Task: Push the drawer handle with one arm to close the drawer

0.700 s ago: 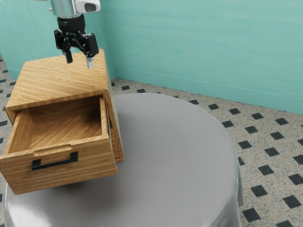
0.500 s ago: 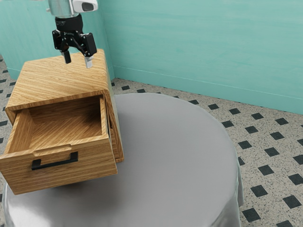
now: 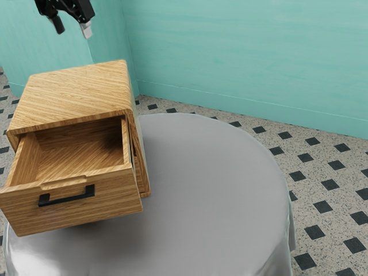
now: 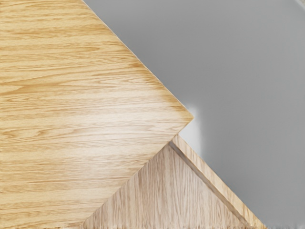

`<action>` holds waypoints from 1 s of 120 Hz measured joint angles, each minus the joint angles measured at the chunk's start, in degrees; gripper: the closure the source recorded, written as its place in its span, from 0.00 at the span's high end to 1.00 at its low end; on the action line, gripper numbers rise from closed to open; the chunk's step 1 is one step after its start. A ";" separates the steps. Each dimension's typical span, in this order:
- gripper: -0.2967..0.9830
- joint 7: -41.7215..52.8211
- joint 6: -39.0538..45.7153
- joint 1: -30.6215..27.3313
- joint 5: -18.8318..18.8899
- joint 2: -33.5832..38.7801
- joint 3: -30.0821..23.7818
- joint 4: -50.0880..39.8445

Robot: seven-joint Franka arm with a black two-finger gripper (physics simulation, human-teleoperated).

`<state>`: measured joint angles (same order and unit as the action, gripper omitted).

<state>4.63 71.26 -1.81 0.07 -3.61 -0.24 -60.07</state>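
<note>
At the exterior view's left, one drawer juts open, one black handle on its front!
Holding it, one wooden cabinet; high above, one end effector, two fingers spread, well apart from the handle; and sweeping toward the exterior view's right, one round grey worktop.

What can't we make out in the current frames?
- Exterior view: the arm above the gripper, cut off by the top edge.
- Exterior view: the rear end of the drawer, hidden by the cabinet.
- Exterior view: the surface of the table beneath the cabinet, hidden by the cabinet and drawer.
- Exterior view: the near rim of the table, cut off by the lower edge.
- Wrist view: the drawer's front end, cut off by the lower edge.
</note>
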 joint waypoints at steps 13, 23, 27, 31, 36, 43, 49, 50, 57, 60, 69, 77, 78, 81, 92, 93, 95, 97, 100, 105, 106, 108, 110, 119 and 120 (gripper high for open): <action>0.77 -2.23 -2.98 -0.16 0.50 0.69 -0.22 0.00; 0.77 -4.64 -5.32 0.07 0.94 0.82 -0.23 -0.18; 0.77 -5.54 -6.00 0.16 1.13 0.84 -0.23 -0.21; 0.77 -6.44 -6.64 0.23 1.29 0.85 -0.26 -0.28; 0.77 -7.64 -7.48 0.31 1.39 0.87 -0.27 -0.42; 0.77 -9.47 -8.31 -0.44 1.54 2.95 -1.16 -3.31; 0.77 -11.16 -7.08 -1.29 1.74 11.11 -1.96 -15.04; 0.77 -11.45 -6.80 -1.31 1.77 12.35 -2.07 -16.91; 0.77 -13.66 -4.25 -2.61 2.02 21.33 -4.51 -30.66; 0.77 -14.62 -3.17 -3.81 2.05 24.01 -5.96 -34.92; 0.77 -17.51 -0.01 -9.10 1.26 30.83 -10.49 -45.40; 0.77 -19.83 2.61 -12.38 -0.34 36.25 -11.83 -53.05; 0.77 -20.11 2.91 -12.68 -0.57 36.99 -11.91 -54.00; 0.77 -20.93 3.73 -13.92 -1.36 39.25 -12.44 -56.82; 0.77 -23.95 5.98 -18.20 -4.53 46.25 -16.26 -64.41; 0.77 -24.21 6.18 -18.40 -4.86 47.04 -16.55 -65.26; 0.77 -24.71 6.56 -18.69 -5.52 48.44 -17.02 -66.78; 0.77 -25.19 6.93 -18.89 -6.18 49.64 -17.38 -68.16; 0.77 -25.90 7.44 -19.12 -7.15 51.08 -17.86 -69.93; 0.77 -27.01 8.36 -19.35 -8.85 53.11 -19.06 -72.74; 0.77 -27.23 8.55 -19.38 -9.16 53.46 -19.31 -73.20; 0.77 -27.64 8.89 -19.45 -9.79 54.19 -19.88 -74.08; 0.77 -28.05 9.25 -19.47 -10.46 54.95 -20.42 -74.94; 0.76 -29.75 10.66 -19.53 -13.22 57.18 -22.84 -77.45; 0.76 -29.93 10.80 -19.53 -13.49 57.32 -23.06 -77.61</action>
<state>-25.29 82.07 -21.34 -13.43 53.71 -23.30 -137.67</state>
